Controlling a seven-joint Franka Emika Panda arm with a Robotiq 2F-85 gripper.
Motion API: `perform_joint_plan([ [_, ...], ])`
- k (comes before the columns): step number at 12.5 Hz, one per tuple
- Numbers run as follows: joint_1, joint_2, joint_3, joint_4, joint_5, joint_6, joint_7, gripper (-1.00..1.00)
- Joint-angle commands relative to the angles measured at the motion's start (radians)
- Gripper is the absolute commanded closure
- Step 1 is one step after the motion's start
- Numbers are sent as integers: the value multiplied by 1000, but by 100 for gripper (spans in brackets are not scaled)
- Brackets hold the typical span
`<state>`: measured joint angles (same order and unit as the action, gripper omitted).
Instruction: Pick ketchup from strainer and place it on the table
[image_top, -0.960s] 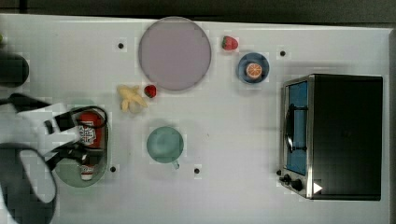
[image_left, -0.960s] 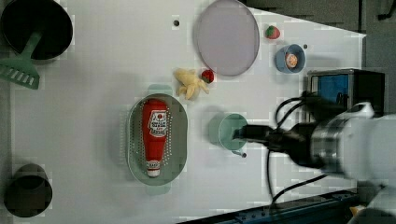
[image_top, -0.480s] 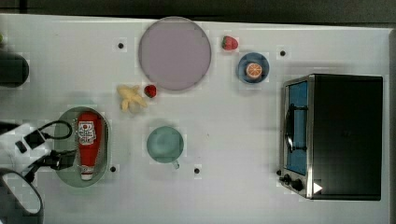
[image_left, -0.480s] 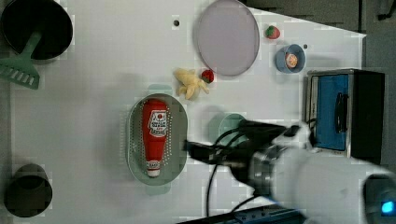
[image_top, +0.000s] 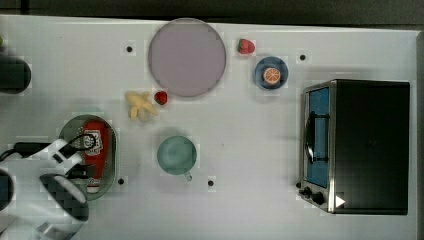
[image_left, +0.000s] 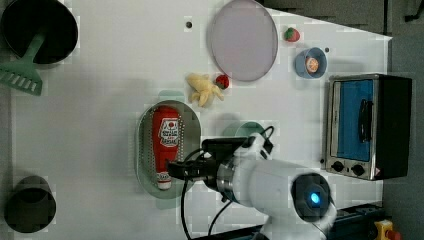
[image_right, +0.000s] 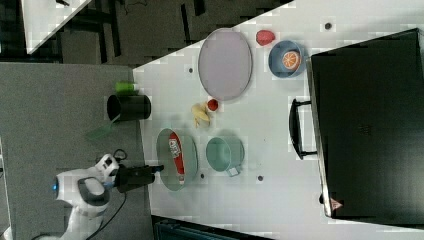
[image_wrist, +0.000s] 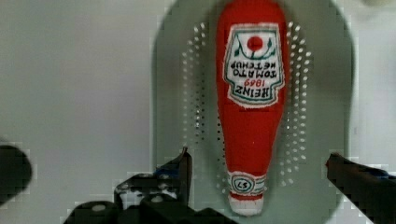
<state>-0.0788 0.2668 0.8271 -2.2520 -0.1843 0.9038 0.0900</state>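
The ketchup (image_wrist: 252, 107), a red squeeze bottle with a white label and white cap, lies flat in the pale green strainer (image_wrist: 322, 93). My gripper (image_wrist: 259, 161) is open above it, one finger on each side of the bottle's neck near the cap and not touching it. In the top view, the ketchup (image_top: 96, 147) lies lengthwise in the strainer (image_top: 112, 155) near the left edge of the white table (image_top: 250, 200), with my arm covering the strainer's left side. In the left view, the gripper (image_left: 175, 170) reaches over the cap end of the ketchup (image_left: 167, 137).
A green cup (image_top: 176, 155) stands just to the top view's right of the strainer. A peeled banana (image_top: 140, 106), a strawberry (image_top: 160, 97) and a grey-lilac plate (image_top: 186, 56) lie beyond it. A toaster oven (image_top: 357, 145) stands at the top view's right.
In the left view my arm has swung from beside the cup leftward to the strainer's cap end. The jaws have stayed open. The ketchup has not moved.
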Motion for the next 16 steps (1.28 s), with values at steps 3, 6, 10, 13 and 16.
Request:
perform_joint_plan([
  [3,-14,141,-38,9,-123,123,119,-100],
  [6,0,234,-72,15,-213,203,182,-100],
  [10,43,323,-134,73,-314,206,242,-100],
  [13,81,372,-171,111,-315,206,247,-42],
  [16,87,365,-167,114,-315,205,249,-16],
])
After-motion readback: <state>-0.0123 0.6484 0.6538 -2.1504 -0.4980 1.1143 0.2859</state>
